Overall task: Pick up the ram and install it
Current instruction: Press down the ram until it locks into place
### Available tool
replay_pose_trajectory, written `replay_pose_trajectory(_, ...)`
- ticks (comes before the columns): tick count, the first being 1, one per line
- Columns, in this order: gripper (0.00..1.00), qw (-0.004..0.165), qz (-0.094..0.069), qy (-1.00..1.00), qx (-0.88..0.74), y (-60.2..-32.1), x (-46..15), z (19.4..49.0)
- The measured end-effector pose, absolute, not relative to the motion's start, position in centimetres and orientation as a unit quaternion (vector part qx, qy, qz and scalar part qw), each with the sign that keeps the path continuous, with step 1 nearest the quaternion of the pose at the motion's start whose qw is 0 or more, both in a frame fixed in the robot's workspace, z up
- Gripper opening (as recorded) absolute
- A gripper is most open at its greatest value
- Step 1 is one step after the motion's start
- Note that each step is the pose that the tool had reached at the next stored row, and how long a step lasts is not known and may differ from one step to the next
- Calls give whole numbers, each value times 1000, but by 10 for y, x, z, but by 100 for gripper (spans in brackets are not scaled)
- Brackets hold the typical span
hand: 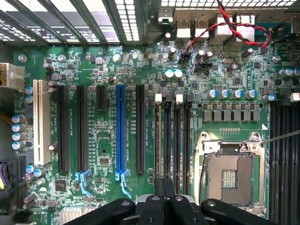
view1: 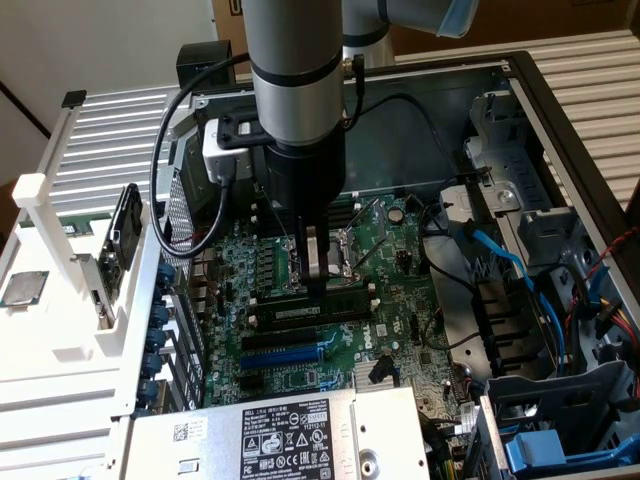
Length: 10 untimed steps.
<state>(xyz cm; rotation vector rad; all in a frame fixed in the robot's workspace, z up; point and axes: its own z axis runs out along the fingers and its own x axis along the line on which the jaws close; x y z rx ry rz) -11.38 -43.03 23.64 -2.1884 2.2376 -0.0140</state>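
Landmark: I take the empty CPU socket (view1: 358, 248) on the motherboard (view1: 400, 300) as my reference; the wrist view shows it open, with its metal frame bare (hand: 229, 176).
Arm: I have it upright over the open computer case (view1: 520, 90), with its lower end covering part of the CPU socket.
Gripper (view1: 318, 290): its fingers are pressed together with no gap between them – closed. They point straight down, just past the CPU socket's edge on the side toward the blue slot. In the wrist view I see the dark fingers (hand: 165, 190) meeting above the memory slots (hand: 179, 136).
Ram (view1: 310, 311): a long dark stick with a pale label, lying along the slot row beside the CPU socket, right under the fingertips. The tips look to be on its top edge, not around it. I cannot tell whether it is fully seated.
Blue expansion slot (view1: 285, 355): beyond the ram from the CPU socket and parallel to it – bare in the wrist view (hand: 120, 131).
Power supply (view1: 290, 435): farther from the CPU socket than the blue slot, with its label facing up.
Blue cables (view1: 500, 255): well apart from the CPU socket, by the drive bays.
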Motion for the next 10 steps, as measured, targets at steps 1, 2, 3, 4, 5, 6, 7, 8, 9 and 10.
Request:
replay_pose_trajectory(1, 10, 6, -4, 715, -699, -430, -114, 236)
replay_pose_trajectory(2, 10, 6, -4, 715, -699, -430, -114, 236)
replay_pose_trajectory(3, 10, 5, -4, 715, -699, -430, -114, 235)
replay_pose_trajectory(4, 10, 5, -4, 715, -699, -430, -114, 235)
replay_pose_trajectory(5, 10, 4, -3, 715, -699, -430, -114, 235)
replay_pose_trajectory(6, 10, 4, -2, 715, -699, -430, -114, 235)
replay_pose_trajectory(7, 10, 3, -2, 715, -699, -430, -114, 235)
replay_pose_trajectory(8, 10, 3, -2, 715, -699, -430, -114, 234)
replay_pose_trajectory(9, 10, 2, -1, 715, -699, -430, -114, 234)
replay_pose_trajectory(10, 10, 2, -1, 715, -699, -430, -114, 234)
